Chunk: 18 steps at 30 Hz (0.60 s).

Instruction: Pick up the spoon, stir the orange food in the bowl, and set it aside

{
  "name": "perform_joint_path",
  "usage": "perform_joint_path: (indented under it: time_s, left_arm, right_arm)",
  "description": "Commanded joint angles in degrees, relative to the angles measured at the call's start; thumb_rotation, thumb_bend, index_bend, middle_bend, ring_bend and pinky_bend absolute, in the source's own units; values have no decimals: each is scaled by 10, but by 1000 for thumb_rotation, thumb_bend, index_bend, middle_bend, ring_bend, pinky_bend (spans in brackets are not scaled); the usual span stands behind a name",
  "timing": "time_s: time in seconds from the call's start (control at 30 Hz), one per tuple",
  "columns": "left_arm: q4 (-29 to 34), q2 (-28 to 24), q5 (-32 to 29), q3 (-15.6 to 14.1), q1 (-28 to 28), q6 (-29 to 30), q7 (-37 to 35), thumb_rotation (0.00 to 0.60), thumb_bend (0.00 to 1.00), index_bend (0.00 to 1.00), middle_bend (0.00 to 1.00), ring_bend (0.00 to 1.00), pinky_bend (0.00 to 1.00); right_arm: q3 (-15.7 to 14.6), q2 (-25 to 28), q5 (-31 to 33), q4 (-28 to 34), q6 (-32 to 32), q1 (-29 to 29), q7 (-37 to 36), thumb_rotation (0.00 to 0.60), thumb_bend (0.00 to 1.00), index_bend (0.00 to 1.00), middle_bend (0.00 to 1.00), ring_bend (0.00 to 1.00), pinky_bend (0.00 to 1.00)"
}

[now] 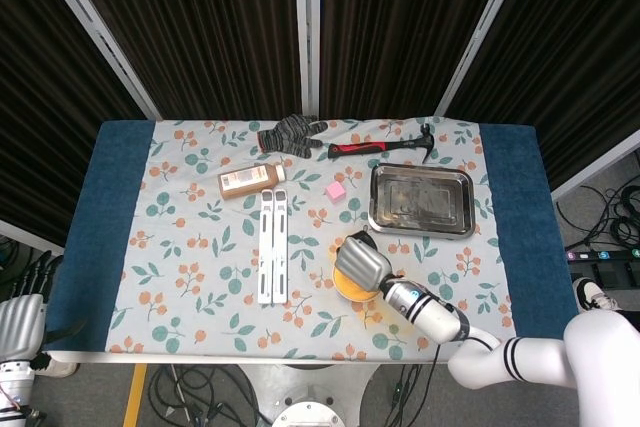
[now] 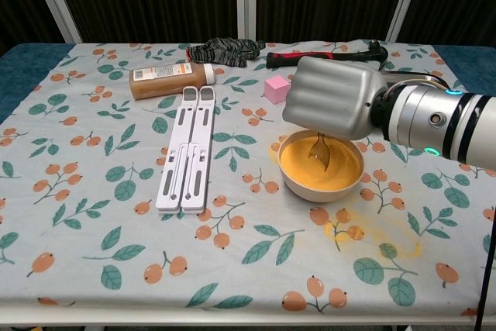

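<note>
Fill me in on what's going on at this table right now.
The robot's right hand holds a spoon over the bowl, with the spoon's tip dipped in the orange food: the stirring step is underway, and the spoon has not yet been set aside. Some orange powder is spilled on the cloth beside the bowl. The left hand hangs off the table's near left corner, holding nothing.

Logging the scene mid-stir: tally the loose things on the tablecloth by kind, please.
Bowls: 1, bowl of orange food
Spoons: 1, spoon
Trays: 1, metal tray
Tools: 1, hammer
Bottles: 1, brown bottle
Cubes: 1, pink cube
Gloves: 1, grey glove
Stands: 1, white folding stand
Total: 8
</note>
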<state>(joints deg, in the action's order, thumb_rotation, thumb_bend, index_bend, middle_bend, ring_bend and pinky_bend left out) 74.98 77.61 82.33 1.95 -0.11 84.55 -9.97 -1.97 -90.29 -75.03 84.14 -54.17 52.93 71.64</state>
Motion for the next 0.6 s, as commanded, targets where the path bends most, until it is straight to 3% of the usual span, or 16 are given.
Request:
perform_joint_path:
  time_s: [0.03, 0.33, 0.47, 0.6]
  left_arm:
    - [1, -1, 2, 0, 1, 3, 0, 600, 0, 123, 89, 79, 120]
    - [2, 0, 6, 2, 2, 10, -2, 600, 0, 123, 89, 79, 120]
    - [2, -1, 7, 2, 1, 11, -3, 600, 0, 123, 89, 79, 120]
    - [1, -1, 8, 3, 0, 10, -6, 600, 0, 123, 89, 79, 120]
  right_arm:
    - [5, 7, -6, 16, -5, 0, -5, 600, 327, 788, 973, 994, 1000]
    - [-2, 78, -56, 70, -10, 13, 57, 600, 327, 789, 973, 994, 1000]
    - [-20, 93, -103, 61, 10, 27, 94, 600, 327, 790, 973, 993, 1000]
    - [-25, 87, -108, 47, 30, 29, 111, 600, 331, 790, 973, 987, 1000]
